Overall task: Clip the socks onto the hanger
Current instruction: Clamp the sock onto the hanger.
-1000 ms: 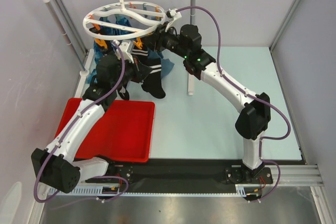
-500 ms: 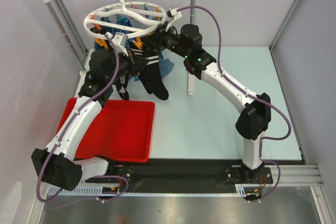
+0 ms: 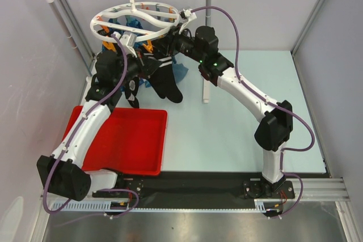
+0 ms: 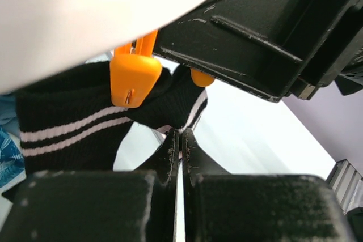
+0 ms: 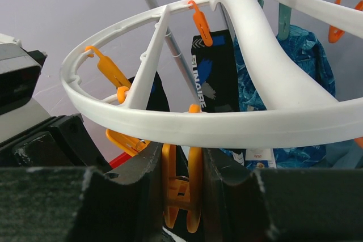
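From above, your left arm has risen over the last second and carried the left gripper [image 3: 140,65] up under the near rim of the hanger [image 3: 102,18]. The sock [image 3: 164,83] has come up with it and now dangles just below that rim. The right gripper [image 3: 164,46] has not moved and sits against the rim's right side.

In the left wrist view, the left jaws are clenched tight, with what looks like an edge of the sock pinched at their tips. The striped cuff lies against an orange clip [image 4: 133,80] hanging from the hanger, but you cannot tell from here whether that clip has bitten the cloth.

In the right wrist view, the right jaws are grasping an orange clip directly beneath the hanger's rim and squeezing its legs together (it may or may not be the clip you saw from the left wrist). Another sock already hangs at the far side.

In my judgement the cuff has now reached the clip, so the feed-in comes next. Keep both grips until the clip has closed on the fabric.
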`<action>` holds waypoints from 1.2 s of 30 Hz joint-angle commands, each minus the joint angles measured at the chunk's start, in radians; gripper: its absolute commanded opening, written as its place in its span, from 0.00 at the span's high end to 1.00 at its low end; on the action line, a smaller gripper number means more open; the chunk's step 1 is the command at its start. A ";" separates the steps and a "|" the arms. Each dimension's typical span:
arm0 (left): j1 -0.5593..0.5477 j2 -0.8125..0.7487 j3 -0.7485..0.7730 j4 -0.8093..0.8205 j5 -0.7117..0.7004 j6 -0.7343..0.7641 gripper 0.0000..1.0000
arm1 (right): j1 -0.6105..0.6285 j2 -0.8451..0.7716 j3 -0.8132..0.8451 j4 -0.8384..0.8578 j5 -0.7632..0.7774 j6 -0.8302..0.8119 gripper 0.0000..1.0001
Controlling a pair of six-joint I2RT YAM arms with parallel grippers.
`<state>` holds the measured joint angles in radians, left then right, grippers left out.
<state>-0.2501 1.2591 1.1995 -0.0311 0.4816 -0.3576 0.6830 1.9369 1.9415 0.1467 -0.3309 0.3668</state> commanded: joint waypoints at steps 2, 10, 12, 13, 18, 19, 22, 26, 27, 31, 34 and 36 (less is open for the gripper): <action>0.014 -0.001 0.031 0.091 0.060 -0.029 1.00 | 0.003 -0.056 0.016 0.017 -0.028 0.009 1.00; 0.023 0.006 0.020 0.099 0.084 -0.037 1.00 | 0.000 -0.049 0.030 0.021 -0.033 0.017 1.00; 0.023 0.006 0.006 0.106 0.097 -0.038 1.00 | 0.000 -0.047 0.036 0.021 -0.033 0.015 1.00; 0.023 0.008 0.005 0.106 0.103 -0.038 1.00 | 0.000 -0.043 0.039 0.021 -0.033 0.017 1.00; 0.023 0.011 -0.006 0.115 0.133 -0.032 1.00 | -0.002 -0.041 0.039 0.022 -0.037 0.020 1.00; 0.023 0.013 -0.005 0.108 0.138 -0.029 1.00 | 0.000 -0.042 0.039 0.024 -0.037 0.020 1.00; 0.023 0.014 -0.006 0.103 0.152 -0.017 1.00 | 0.001 -0.042 0.039 0.022 -0.036 0.020 1.00; 0.023 0.010 -0.015 0.103 0.157 -0.012 1.00 | 0.000 -0.042 0.042 0.019 -0.034 0.020 1.00; 0.025 0.008 -0.017 0.103 0.158 -0.012 1.00 | 0.000 -0.042 0.040 0.019 -0.036 0.020 1.00; 0.031 0.003 -0.021 0.112 0.164 -0.011 1.00 | 0.000 -0.039 0.039 0.019 -0.037 0.021 1.00; 0.037 0.003 -0.023 0.120 0.178 -0.011 1.00 | 0.000 -0.041 0.036 0.021 -0.039 0.023 1.00; 0.041 0.002 -0.028 0.128 0.190 -0.012 1.00 | 0.000 -0.041 0.034 0.021 -0.039 0.023 1.00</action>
<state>-0.2237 1.2736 1.1759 0.0391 0.6300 -0.3836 0.6830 1.9369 1.9415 0.1467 -0.3424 0.3748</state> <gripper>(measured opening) 0.009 0.295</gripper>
